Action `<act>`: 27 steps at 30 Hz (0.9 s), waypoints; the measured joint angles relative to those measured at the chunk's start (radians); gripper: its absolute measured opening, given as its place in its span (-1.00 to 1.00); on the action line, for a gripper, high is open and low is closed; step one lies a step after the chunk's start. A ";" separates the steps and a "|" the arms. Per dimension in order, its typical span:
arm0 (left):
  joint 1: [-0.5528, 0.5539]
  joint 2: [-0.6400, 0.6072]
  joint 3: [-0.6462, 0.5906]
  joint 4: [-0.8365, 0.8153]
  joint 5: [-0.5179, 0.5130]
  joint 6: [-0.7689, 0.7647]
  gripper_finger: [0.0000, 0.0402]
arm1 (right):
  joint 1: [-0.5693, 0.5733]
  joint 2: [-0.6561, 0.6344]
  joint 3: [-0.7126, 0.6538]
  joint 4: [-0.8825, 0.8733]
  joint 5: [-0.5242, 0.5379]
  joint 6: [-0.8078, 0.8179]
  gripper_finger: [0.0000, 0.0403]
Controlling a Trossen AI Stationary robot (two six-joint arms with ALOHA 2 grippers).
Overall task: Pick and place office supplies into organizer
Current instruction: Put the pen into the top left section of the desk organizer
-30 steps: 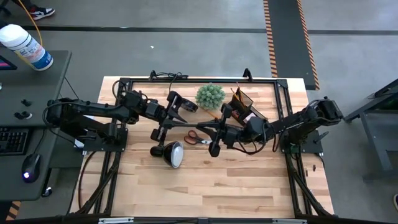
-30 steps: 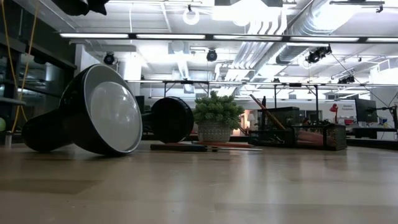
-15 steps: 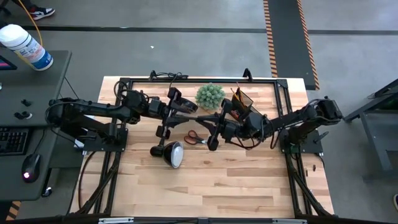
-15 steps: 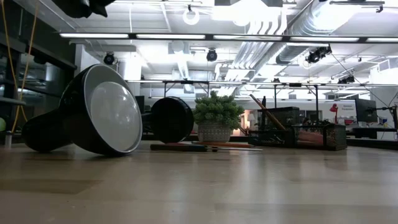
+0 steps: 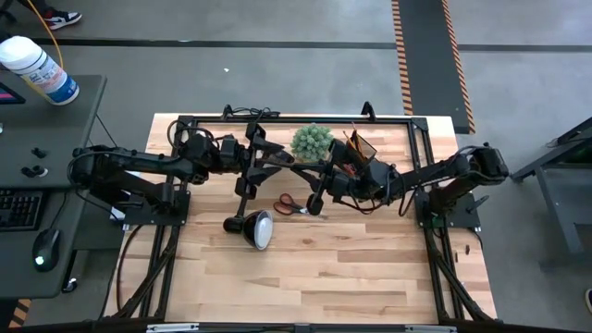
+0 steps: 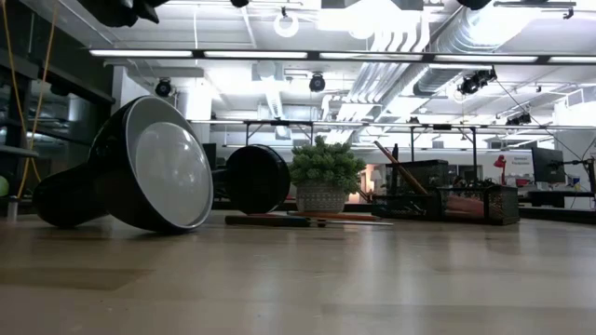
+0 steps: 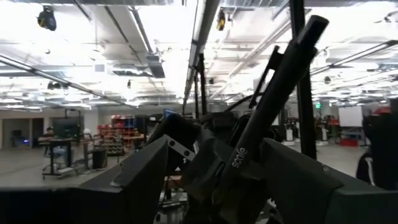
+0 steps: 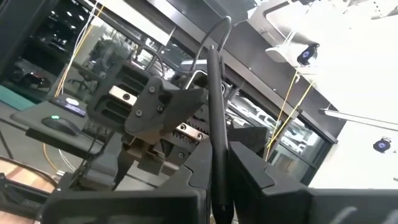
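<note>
Pen (image 7: 273,93) clamped in my right gripper (image 5: 319,190), frame centre; red-handled scissors (image 5: 294,204) just below; organizer (image 5: 363,153) at upper right.

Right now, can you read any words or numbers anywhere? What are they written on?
"scale": pale print on the dark pen, close up in the left wrist view; it may be part of a longer word.
Label on the white bottle beside the table: too small to read.
Room signs far behind the table, in the low view: too blurred to read.
No other text can be read.
</note>
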 joint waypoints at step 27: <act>0.000 0.000 0.000 0.013 -0.032 0.002 -0.42 | -0.060 0.000 0.000 -0.030 -0.049 0.077 -0.87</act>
